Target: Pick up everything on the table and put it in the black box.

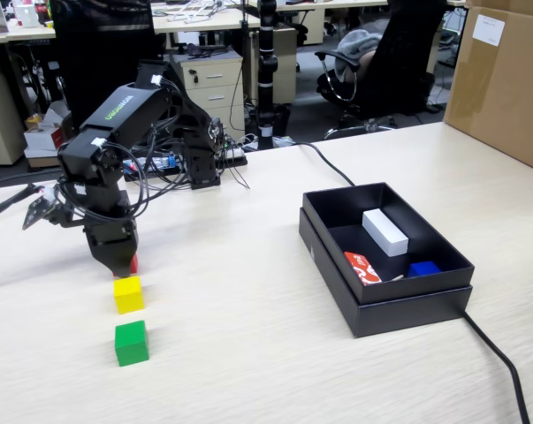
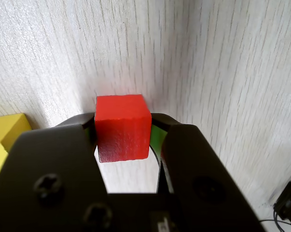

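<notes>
In the wrist view the gripper (image 2: pixel 123 140) is clamping the red cube (image 2: pixel 122 126) on the table (image 2: pixel 222 72), with the yellow cube (image 2: pixel 5 140) sitting just beside at left. A crooked lift risks nudging it, or the cube slipping before reaching the black box (image 1: pixel 399 309) far right.

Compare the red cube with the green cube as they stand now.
The red cube sits between the gripper's jaws; the green cube stands free, untouched. In the fixed view the red cube is mostly hidden behind the gripper, while the green cube shows fully, nearest the camera. Both rest on the table and look equal in size.
</notes>
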You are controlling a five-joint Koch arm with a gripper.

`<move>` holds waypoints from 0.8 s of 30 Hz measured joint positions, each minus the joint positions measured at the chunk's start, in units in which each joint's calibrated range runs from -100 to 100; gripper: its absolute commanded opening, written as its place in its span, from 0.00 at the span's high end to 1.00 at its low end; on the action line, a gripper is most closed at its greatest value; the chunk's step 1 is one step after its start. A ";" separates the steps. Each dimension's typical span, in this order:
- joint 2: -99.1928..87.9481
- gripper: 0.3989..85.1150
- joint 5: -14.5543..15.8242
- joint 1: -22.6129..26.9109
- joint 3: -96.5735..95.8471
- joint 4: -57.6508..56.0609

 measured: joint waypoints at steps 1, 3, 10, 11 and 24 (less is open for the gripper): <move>-0.78 1.00 0.00 -0.05 -1.00 0.00; -4.40 1.00 -0.20 0.00 -4.84 0.00; -42.72 1.00 -0.93 2.49 -29.12 -0.70; -55.66 1.00 -0.93 4.49 -34.96 -1.01; -88.80 1.00 15.14 29.21 -34.87 -3.10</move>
